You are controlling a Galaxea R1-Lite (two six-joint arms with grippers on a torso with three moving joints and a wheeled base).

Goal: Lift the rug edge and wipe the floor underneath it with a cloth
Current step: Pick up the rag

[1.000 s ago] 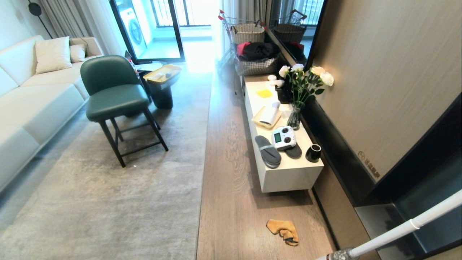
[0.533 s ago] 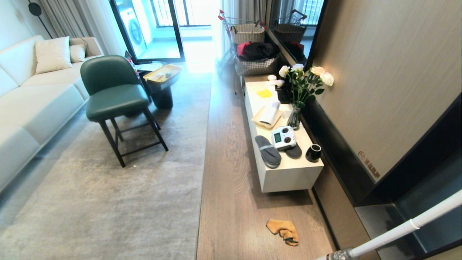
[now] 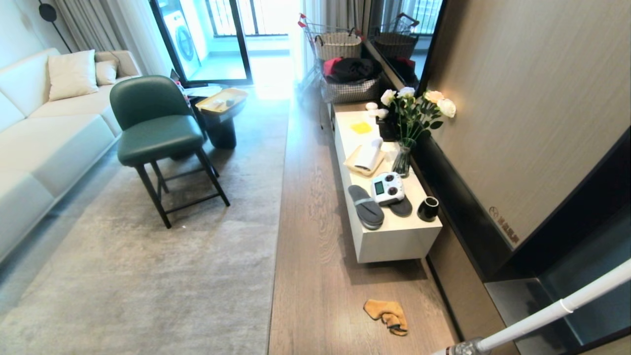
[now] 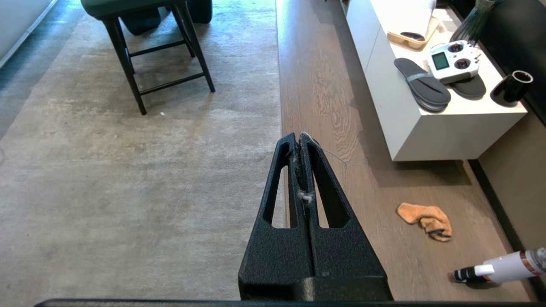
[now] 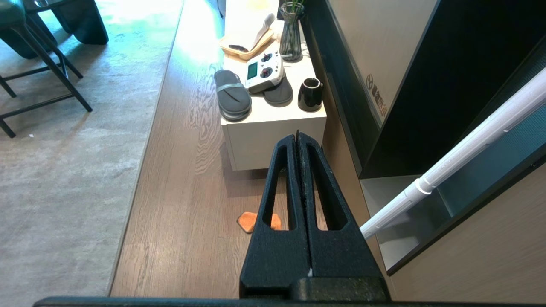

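Broadly, a large pale grey-beige rug [image 3: 148,256] covers the robot's left half of the room, lying flat. It looks heavy overall but thin and floppy, so lifting only the rug edge [image 3: 278,207], the straight border that runs alongside the bare floor [image 3: 310,236], should be manageable; a pinch right at the thin border seems the best hold. The brown wood floor has a slight sheen and probably lets fabric slide easily. Smaller still, the cloth [image 3: 387,315] lies crumpled on the floor, near the front corner of a low white cabinet [image 3: 394,241] and well apart from the rug. It looks soft and light; any raised fold should do. The left gripper [image 4: 298,138] and right gripper [image 5: 297,135] are both closed and empty, held above the floor.
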